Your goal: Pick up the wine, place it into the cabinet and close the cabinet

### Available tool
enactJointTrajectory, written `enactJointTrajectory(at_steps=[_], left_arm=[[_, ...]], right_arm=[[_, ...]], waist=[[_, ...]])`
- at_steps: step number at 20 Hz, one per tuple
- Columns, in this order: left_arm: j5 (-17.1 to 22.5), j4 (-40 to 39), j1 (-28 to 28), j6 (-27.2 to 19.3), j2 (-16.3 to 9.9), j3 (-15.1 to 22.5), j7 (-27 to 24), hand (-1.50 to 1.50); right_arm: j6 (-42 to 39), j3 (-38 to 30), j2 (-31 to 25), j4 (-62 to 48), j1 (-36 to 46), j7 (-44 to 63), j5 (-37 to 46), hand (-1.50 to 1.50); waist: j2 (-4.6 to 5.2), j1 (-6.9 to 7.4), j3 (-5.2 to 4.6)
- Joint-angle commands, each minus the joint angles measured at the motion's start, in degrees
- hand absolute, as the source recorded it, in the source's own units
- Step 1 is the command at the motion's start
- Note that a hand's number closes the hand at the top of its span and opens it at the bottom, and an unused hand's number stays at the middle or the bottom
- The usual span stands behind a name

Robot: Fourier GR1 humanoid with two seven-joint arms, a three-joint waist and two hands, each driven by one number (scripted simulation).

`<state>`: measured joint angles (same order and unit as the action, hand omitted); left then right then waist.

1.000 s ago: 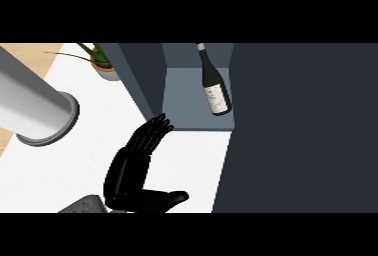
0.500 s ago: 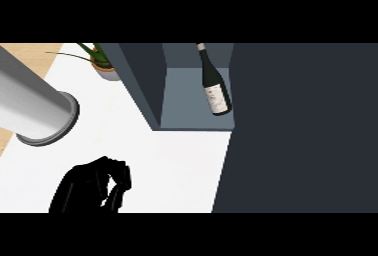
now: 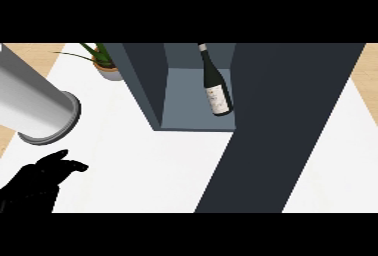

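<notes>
The wine bottle, dark glass with a white label, stands inside the open blue-grey cabinet, against its right side. The cabinet's dark door is swung open and stretches down the view to the right of the opening. My left hand shows as a black shape at the lower left over the white counter, far from the cabinet and bottle. Its fingers are loosely bent and hold nothing. My right hand is not in view.
A large grey cylinder slants in from the upper left, just above my left hand. A potted plant stands at the back, left of the cabinet. White counter lies between hand and cabinet.
My left hand has pulled back from in front of the cabinet, moving down and to the left, its straight fingers now bent. The bottle has not moved, but the door has.
</notes>
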<state>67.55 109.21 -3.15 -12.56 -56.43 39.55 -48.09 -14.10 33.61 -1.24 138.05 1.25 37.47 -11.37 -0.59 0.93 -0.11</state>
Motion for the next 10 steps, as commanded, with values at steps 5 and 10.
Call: enactJointTrajectory(at_steps=[5, 10], left_arm=[[5.1, -1.8, -9.8, 8.4, -6.0, -8.2, -4.5, -1.50], [5.7, -6.8, -14.7, 16.4, -9.7, -11.6, -6.7, -1.50]], right_arm=[[13.6, 19.6, 1.2, -0.1, 10.3, 6.4, 11.4, 1.50], [23.9, 22.7, 1.1, -7.3, 19.0, 3.5, 12.9, 1.50]], waist=[[-0.36, 0.84, -0.17], [-0.19, 1.93, -0.21]])
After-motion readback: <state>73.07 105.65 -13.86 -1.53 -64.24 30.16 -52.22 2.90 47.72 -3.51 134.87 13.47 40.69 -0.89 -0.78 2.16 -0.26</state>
